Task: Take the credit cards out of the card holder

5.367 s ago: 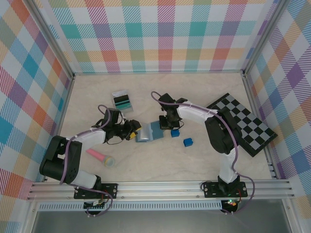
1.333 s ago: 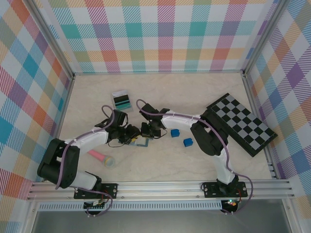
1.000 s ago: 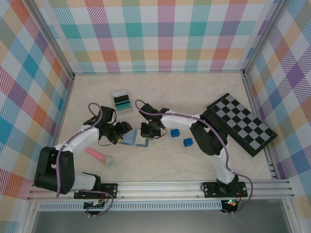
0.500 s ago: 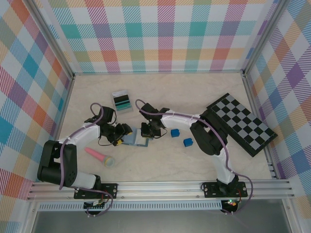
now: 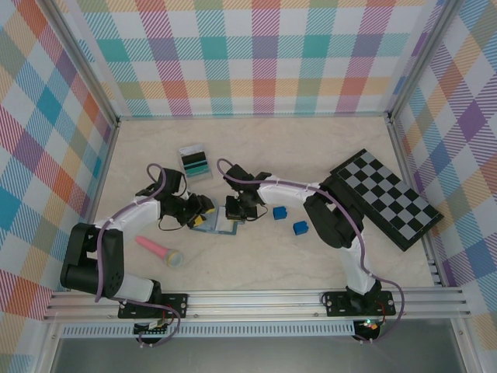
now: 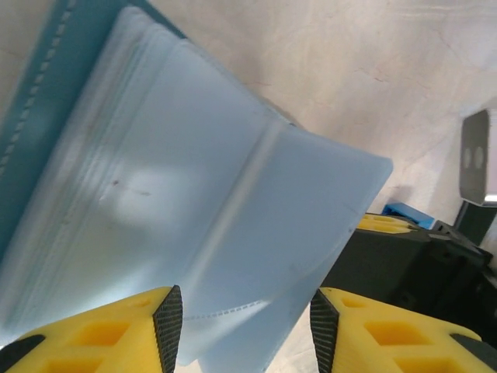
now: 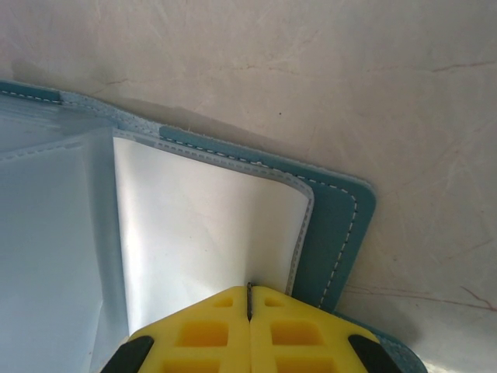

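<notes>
The slate-blue card holder (image 5: 218,226) lies open and flat between my two grippers. My left gripper (image 5: 199,218) is at its left side. In the left wrist view the jaws (image 6: 246,318) stand open, astride a raised pale-blue plastic sleeve leaf of the card holder (image 6: 194,179). My right gripper (image 5: 235,214) is shut, its tips (image 7: 249,291) pressed down on the clear pocket of the card holder's right panel (image 7: 342,225). A clear plastic box with black and teal contents lies on the table behind the left arm. Whether cards sit inside the sleeves I cannot tell.
Two bright blue cubes (image 5: 279,212) (image 5: 300,228) sit right of the right gripper. A pink-handled object (image 5: 159,251) lies near the left arm. A black-and-grey checkerboard (image 5: 388,198) leans at the right wall. Plaid walls close in three sides.
My left gripper has shifted slightly left onto the holder's left side and its jaws have narrowed around the sleeve leaf. The right gripper has stayed shut on the right panel.
</notes>
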Controlling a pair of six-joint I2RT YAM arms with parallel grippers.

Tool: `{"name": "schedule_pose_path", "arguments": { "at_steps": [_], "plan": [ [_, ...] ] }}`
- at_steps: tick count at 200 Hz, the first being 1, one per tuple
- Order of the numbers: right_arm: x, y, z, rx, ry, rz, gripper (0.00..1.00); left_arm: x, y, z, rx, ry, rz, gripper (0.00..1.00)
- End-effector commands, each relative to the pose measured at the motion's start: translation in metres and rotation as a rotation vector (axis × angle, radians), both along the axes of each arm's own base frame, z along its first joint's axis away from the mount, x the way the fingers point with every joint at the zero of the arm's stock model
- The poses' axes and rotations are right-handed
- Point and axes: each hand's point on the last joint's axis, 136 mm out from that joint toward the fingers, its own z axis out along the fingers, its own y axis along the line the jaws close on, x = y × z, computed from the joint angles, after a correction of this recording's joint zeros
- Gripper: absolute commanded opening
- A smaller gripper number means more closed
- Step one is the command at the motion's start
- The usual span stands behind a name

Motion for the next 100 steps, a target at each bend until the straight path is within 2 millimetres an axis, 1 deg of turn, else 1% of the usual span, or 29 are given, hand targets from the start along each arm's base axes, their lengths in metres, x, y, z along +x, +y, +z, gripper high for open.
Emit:
{"name": "schedule_pose_path", "arguments": {
  "at_steps": [1, 20, 22, 26, 60, 83, 100],
  "plan": [
    [-0.003, -0.007, -0.022, -0.021, 0.038, 0.01, 0.06, 0.002, -0.009, 0.0, -0.068, 0.003, -0.002, 0.46],
    [0.001, -0.008, -0.012, 0.04, 0.035, -0.004, 0.06, 0.0, -0.017, -0.002, -0.073, 0.017, -0.019, 0.45],
    [0.001, -0.008, -0.01, 0.046, 0.032, -0.005, 0.06, 0.004, -0.02, 0.0, -0.079, -0.008, -0.024, 0.45],
    [0.002, -0.007, -0.007, 0.058, 0.025, -0.004, 0.06, 0.006, -0.022, 0.001, -0.082, -0.02, -0.028, 0.45],
    [0.01, -0.012, 0.018, 0.121, -0.015, -0.016, 0.07, 0.006, -0.04, -0.007, -0.093, -0.015, -0.056, 0.45],
    [0.013, -0.019, 0.031, 0.136, -0.041, -0.038, 0.09, 0.007, -0.053, -0.012, -0.096, -0.014, -0.086, 0.45],
    [0.017, -0.027, 0.039, 0.137, -0.068, -0.07, 0.1, 0.006, -0.059, -0.015, -0.088, -0.01, -0.102, 0.45]
  ]
}}
